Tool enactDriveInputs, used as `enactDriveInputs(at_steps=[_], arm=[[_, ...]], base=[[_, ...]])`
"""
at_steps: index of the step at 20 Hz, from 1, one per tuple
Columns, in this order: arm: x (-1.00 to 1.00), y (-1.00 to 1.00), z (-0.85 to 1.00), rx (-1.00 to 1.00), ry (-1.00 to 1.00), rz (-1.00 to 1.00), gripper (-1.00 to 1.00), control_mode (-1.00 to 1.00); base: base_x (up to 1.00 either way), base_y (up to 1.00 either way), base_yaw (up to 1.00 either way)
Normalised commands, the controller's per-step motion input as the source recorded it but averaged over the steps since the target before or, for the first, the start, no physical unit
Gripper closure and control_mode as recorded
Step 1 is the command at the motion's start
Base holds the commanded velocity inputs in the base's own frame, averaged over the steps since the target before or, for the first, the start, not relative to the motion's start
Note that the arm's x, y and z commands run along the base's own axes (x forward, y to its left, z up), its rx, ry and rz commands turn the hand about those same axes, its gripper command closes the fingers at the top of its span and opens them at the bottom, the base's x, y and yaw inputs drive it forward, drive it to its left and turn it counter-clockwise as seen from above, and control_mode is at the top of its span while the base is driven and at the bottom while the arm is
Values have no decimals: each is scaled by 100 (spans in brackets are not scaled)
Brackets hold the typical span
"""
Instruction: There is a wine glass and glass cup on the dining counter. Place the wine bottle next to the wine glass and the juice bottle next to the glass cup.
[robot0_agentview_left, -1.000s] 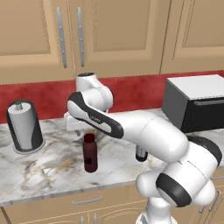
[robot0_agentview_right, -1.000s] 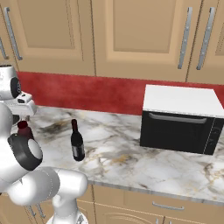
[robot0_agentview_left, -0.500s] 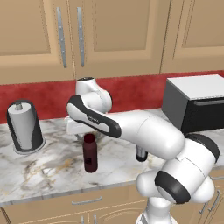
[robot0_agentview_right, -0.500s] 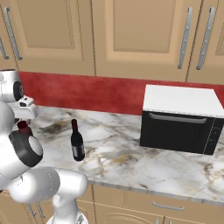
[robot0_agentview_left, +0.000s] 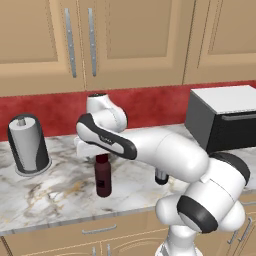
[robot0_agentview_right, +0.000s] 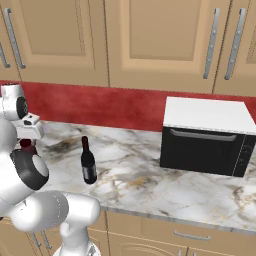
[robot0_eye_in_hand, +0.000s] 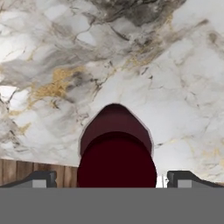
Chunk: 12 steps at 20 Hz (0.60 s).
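The stubby dark maroon juice bottle (robot0_eye_in_hand: 116, 148), judged rigid, smooth and slippery, is straddled by the unclenched two-finger gripper (robot0_eye_in_hand: 111, 179) and is best taken below its wide cap.

Over the last second the white arm's hand sank lower over the stubby dark maroon juice bottle (robot0_agentview_left: 102, 174), its white wrist block coming down from above the cap until it sat right at the bottle's top. In the right base view the hand likewise dropped closer to the maroon cap.
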Motion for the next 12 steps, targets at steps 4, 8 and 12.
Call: enactDriveInputs(at_steps=[4, 8, 12], arm=[[1, 0, -9, 0, 0, 0, -100, -100], [-2, 0, -8, 0, 1, 0, -100, -100], [0, 0, -9, 0, 3, 0, 100, -100]], base=[[0, 0, 0], [0, 0, 0], [0, 0, 0]])
